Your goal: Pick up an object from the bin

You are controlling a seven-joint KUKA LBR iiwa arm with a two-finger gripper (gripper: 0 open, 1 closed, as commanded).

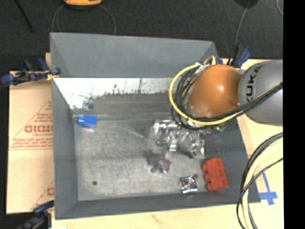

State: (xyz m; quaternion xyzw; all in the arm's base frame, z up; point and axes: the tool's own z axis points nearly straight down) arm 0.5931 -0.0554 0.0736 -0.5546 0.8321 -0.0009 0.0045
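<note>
One shiny metal hand (pixel 178 140), grip cannot be told, near purple lump (pixel 163 164), knobbed red brick (pixel 214 174)

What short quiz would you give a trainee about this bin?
1. True or false: the red block lies near the right wall of the bin.
2. Which thing lies farthest from the gripper? A the blue thing; B the red block; C the small purple thing.
3. From which side of the camera view does the arm reach in?
Key: 1 true; 2 A; 3 the right.
</note>
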